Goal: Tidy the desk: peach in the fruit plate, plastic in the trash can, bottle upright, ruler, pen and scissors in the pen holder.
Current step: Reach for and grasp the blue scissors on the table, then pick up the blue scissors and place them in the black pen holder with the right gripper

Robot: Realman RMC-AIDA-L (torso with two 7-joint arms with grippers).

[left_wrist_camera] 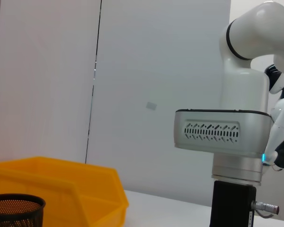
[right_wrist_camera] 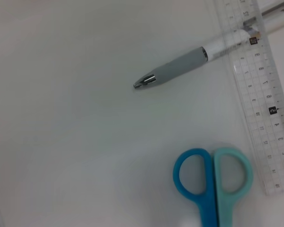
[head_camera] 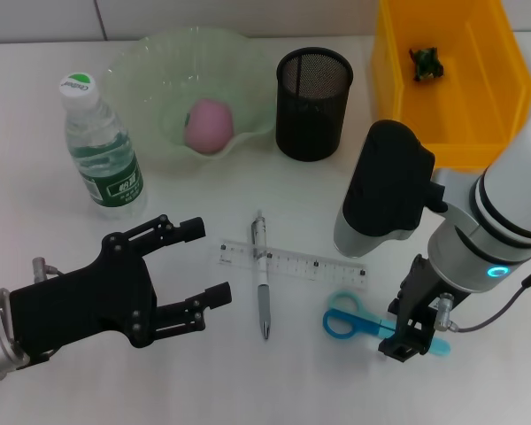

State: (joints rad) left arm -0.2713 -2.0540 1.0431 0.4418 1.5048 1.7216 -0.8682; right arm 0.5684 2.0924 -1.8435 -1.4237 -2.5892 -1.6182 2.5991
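Observation:
The blue and teal scissors (head_camera: pixel 352 320) lie on the white desk, handles toward the pen. My right gripper (head_camera: pixel 411 343) is low over their blade end; its wrist view shows the handles (right_wrist_camera: pixel 213 182), the pen tip (right_wrist_camera: pixel 177 72) and the clear ruler (right_wrist_camera: pixel 261 99). The pen (head_camera: pixel 262 288) crosses the ruler (head_camera: pixel 310 264) at mid-desk. My left gripper (head_camera: pixel 208 262) is open and empty, hovering at the front left. The pink peach (head_camera: pixel 209 125) sits in the green fruit plate (head_camera: pixel 142 71). The bottle (head_camera: pixel 103 150) stands upright. The black mesh pen holder (head_camera: pixel 313 104) stands behind.
A yellow bin (head_camera: pixel 478 106) at the back right holds a dark green piece of plastic (head_camera: pixel 425 63). The left wrist view shows the bin (left_wrist_camera: pixel 61 189), the pen holder's rim (left_wrist_camera: pixel 14 203) and the right arm (left_wrist_camera: pixel 222 137).

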